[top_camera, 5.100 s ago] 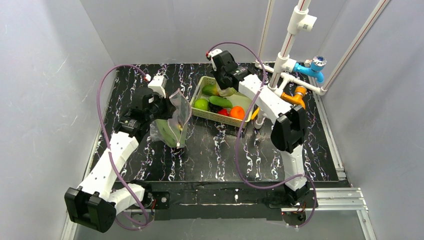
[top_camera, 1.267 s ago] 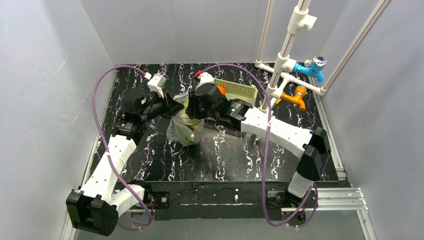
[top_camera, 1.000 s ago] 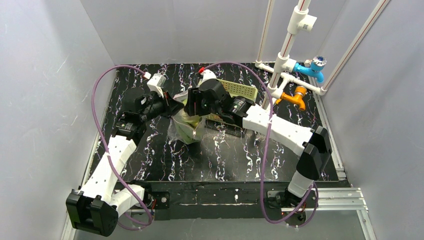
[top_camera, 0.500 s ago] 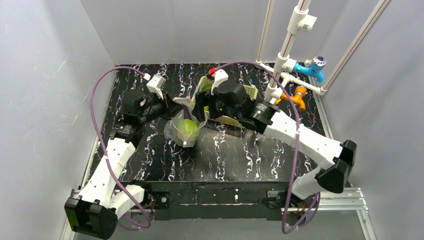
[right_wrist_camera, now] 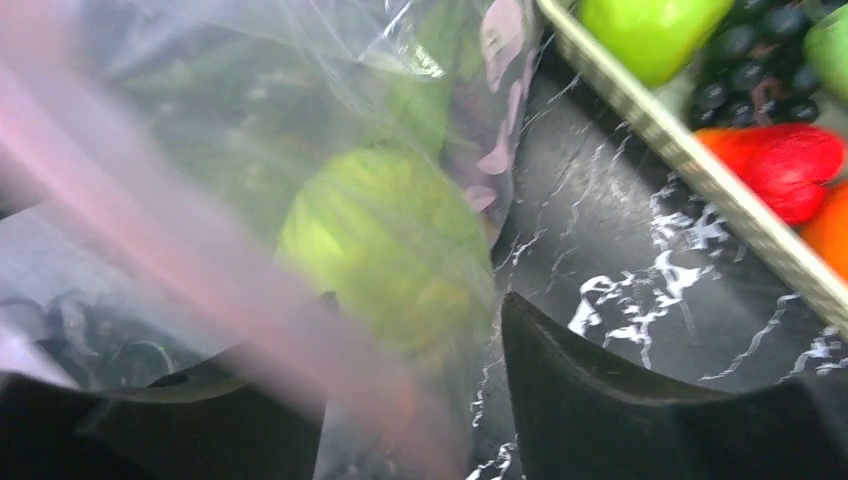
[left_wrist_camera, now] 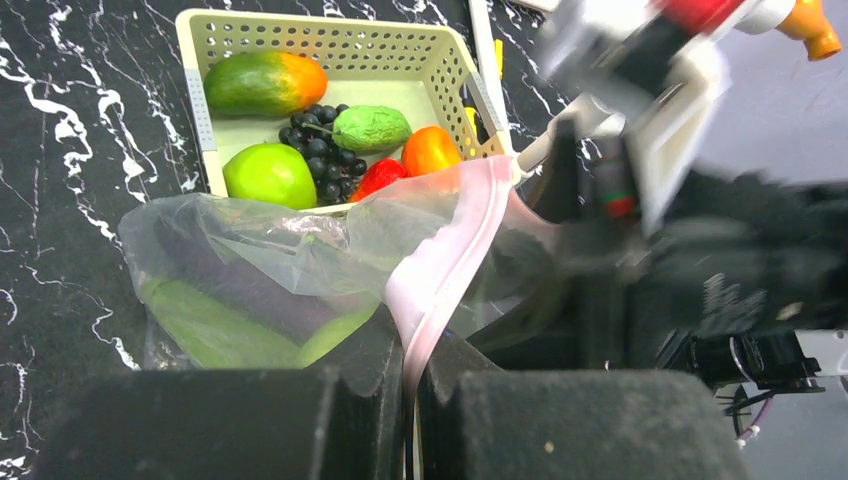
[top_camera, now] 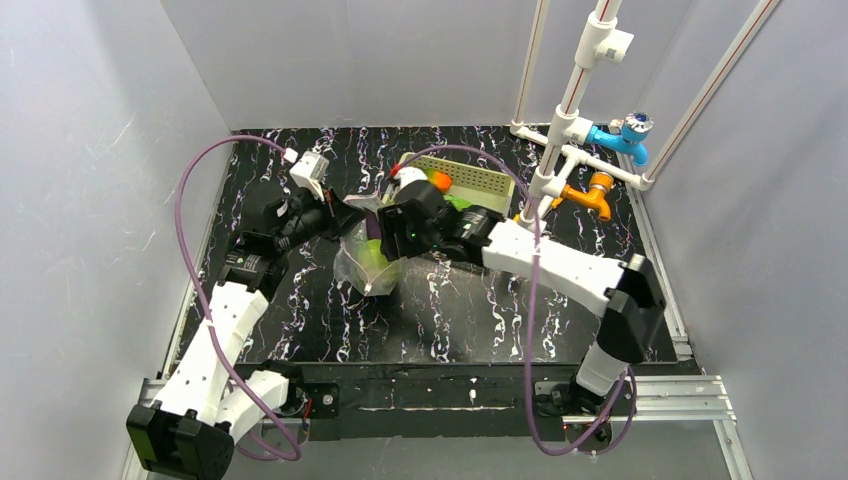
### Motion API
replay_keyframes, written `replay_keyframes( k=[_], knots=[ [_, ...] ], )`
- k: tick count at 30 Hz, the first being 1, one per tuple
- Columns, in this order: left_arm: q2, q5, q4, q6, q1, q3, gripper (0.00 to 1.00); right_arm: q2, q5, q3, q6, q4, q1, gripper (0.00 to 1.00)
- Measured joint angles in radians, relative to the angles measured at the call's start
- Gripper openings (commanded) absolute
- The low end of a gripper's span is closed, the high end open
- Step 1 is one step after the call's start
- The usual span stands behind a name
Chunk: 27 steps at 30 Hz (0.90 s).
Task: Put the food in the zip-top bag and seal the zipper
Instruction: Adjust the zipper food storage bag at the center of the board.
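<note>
At the bag's mouth, the left gripper (left_wrist_camera: pixel 410 350) stays clenched on the zipper (left_wrist_camera: pixel 452 245), holding the zip-top bag (left_wrist_camera: pixel 240 255) open. Opposite, the right gripper (right_wrist_camera: pixel 410 400), back from the basket (left_wrist_camera: pixel 197 95), hangs with jaws apart and empty. The pale green cabbage (right_wrist_camera: pixel 385 240) now lies inside, so one more piece is packed. Mango (left_wrist_camera: pixel 265 84) and green apple (left_wrist_camera: pixel 270 175) remain in the basket. Clear and crinkly, the bag slumps on the table (left_wrist_camera: pixel 60 150), unsealed.

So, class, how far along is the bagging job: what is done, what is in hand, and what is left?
Done: green pieces and a pale round piece lie inside the zip-top bag. In hand: the left gripper pinches the pink zipper, while the open right gripper is at the bag's mouth. Left: mango, green apple, orange and red piece sit in the basket; the zipper is unsealed.
</note>
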Motion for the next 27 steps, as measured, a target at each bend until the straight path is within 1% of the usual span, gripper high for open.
replay_keyframes(
  k=[1,2,3,5,6,10,14,17,20,22,24,25,27],
  knots=[
    [-0.008,-0.003,-0.001,0.000,0.000,-0.002,0.00,0.033,0.002,0.014,-0.005,-0.010,0.012,0.32],
    [-0.017,-0.007,-0.002,0.001,0.000,-0.004,0.00,0.058,0.003,0.028,-0.010,-0.020,0.021,0.21],
    [-0.027,-0.013,-0.003,0.003,0.000,-0.004,0.00,0.077,0.005,0.045,-0.015,-0.033,0.030,0.13],
    [-0.051,-0.033,-0.007,0.008,0.000,-0.004,0.00,0.092,0.012,0.086,-0.028,-0.070,0.045,0.04],
    [-0.065,-0.047,-0.008,0.010,0.000,-0.004,0.00,0.093,0.014,0.112,-0.036,-0.087,0.049,0.01],
    [-0.138,-0.133,0.000,0.022,-0.001,-0.023,0.00,0.061,0.004,0.214,-0.064,-0.090,0.052,0.01],
    [-0.230,-0.214,0.014,0.030,-0.007,-0.059,0.00,-0.019,-0.063,0.194,-0.052,-0.024,0.048,0.01],
    [-0.243,-0.259,0.021,0.028,-0.012,-0.061,0.00,-0.030,-0.119,0.169,-0.028,0.024,0.047,0.01],
    [-0.158,-0.287,-0.036,0.021,-0.011,-0.008,0.00,0.034,-0.153,0.199,-0.005,0.000,0.022,0.01],
    [-0.088,-0.300,-0.048,0.013,-0.011,0.018,0.00,0.110,-0.166,0.266,0.004,-0.047,0.001,0.01],
    [-0.074,-0.313,-0.052,0.007,-0.009,-0.004,0.00,0.192,-0.179,0.348,0.005,-0.097,-0.013,0.01],
    [-0.092,-0.322,-0.051,0.005,-0.007,-0.027,0.00,0.215,-0.187,0.371,0.005,-0.112,-0.018,0.03],
    [-0.152,-0.338,-0.049,0.003,-0.006,-0.067,0.00,0.229,-0.218,0.381,0.012,-0.127,-0.024,0.14]
  ],
)
